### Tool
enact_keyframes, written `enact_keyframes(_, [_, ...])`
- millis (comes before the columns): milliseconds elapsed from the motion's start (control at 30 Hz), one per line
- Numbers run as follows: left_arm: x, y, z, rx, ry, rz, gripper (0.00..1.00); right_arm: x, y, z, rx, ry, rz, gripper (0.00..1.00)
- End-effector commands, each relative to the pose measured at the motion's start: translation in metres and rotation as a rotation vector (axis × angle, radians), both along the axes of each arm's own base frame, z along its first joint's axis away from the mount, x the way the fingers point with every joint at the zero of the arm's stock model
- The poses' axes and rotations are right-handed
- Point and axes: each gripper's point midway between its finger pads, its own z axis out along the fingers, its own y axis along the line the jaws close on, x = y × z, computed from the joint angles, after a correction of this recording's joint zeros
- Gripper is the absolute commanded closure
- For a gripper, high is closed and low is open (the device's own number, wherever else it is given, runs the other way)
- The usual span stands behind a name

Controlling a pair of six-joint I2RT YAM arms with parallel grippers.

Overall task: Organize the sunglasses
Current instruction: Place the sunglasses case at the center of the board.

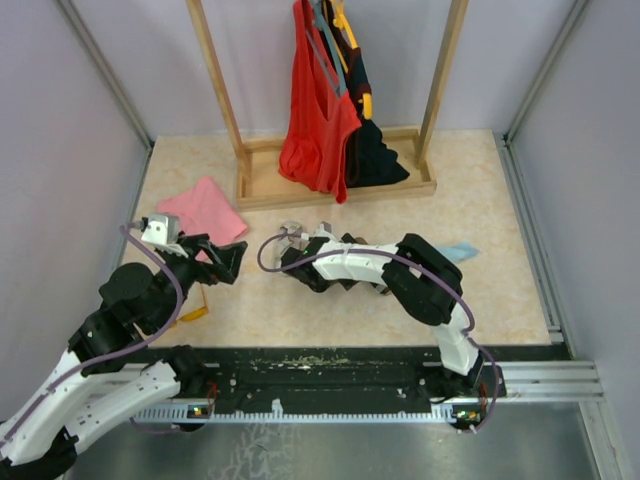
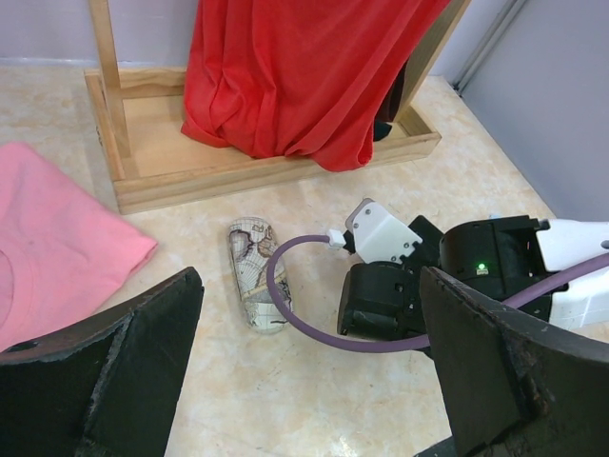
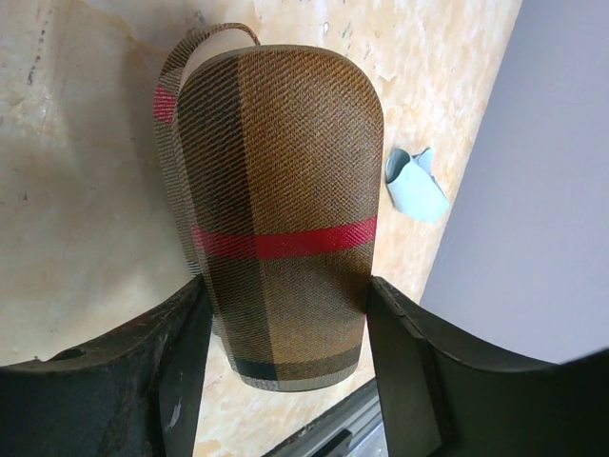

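The left tool (image 1: pixel 236 260) is wide open and empty, aimed away toward the clothes rack (image 1: pixel 400 188). The sunglasses (image 1: pixel 195 313) seem to be the thin yellow-orange sliver on the table (image 1: pixel 500 290), just beside the left forearm and behind its tool, toward the near edge. The sliver lies roughly crosswise; which way it faces I cannot tell. The left arm is nearer. The right tool (image 3: pixel 285 295) clamps the brown case (image 3: pixel 276 162).

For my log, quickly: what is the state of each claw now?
Left claw: open, empty.
Right claw: closed on the brown case.
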Motion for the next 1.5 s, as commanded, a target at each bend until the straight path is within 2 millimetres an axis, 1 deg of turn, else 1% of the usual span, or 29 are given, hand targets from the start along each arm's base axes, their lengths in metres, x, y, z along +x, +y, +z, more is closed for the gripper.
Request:
enact_keyframes(0, [-0.003, 0.002, 0.002, -0.015, -0.004, -0.003, 0.00, 0.003, 0.015, 0.006, 0.033, -0.038, 0.013, 0.56])
enact_keyframes(67, [-0.003, 0.001, 0.001, -0.012, -0.002, -0.007, 0.00, 0.003, 0.017, 0.005, 0.036, -0.036, 0.017, 0.54])
enact_keyframes(367, [-0.004, -0.001, 0.000, -0.015, 0.001, -0.019, 0.00, 0.003, 0.029, 0.007, 0.048, -0.033, 0.040, 0.36])
enact_keyframes(700, [-0.007, 0.002, -0.005, -0.013, 0.006, -0.017, 0.00, -0.001, 0.040, 0.005, 0.053, -0.024, 0.065, 0.26])
enact_keyframes(833, [-0.007, 0.003, -0.005, -0.014, 0.006, -0.015, 0.00, -0.003, 0.052, 0.006, 0.081, -0.012, 0.089, 0.22])
enact_keyframes(1000, [-0.008, 0.005, -0.005, -0.015, 0.013, -0.011, 0.00, -0.011, 0.074, 0.005, 0.165, 0.035, 0.142, 0.17])
enact_keyframes(1033, [-0.008, 0.006, -0.005, -0.018, 0.018, -0.007, 0.00, -0.014, 0.082, 0.008, 0.204, 0.042, 0.158, 0.15])
enact_keyframes(1200, [-0.008, 0.007, -0.006, -0.021, 0.025, 0.000, 0.00, -0.020, 0.095, 0.018, 0.302, 0.056, 0.190, 0.14])
enact_keyframes(1333, [-0.008, 0.009, -0.010, -0.026, 0.046, 0.017, 0.00, -0.024, 0.111, 0.043, 0.476, 0.038, 0.233, 0.14])
enact_keyframes(1400, [-0.007, 0.011, -0.015, -0.028, 0.066, 0.034, 0.00, -0.026, 0.119, 0.060, 0.588, 0.022, 0.265, 0.13])
enact_keyframes(1467, [-0.007, 0.011, -0.019, -0.028, 0.083, 0.041, 0.00, -0.028, 0.127, 0.073, 0.727, 0.030, 0.296, 0.13])
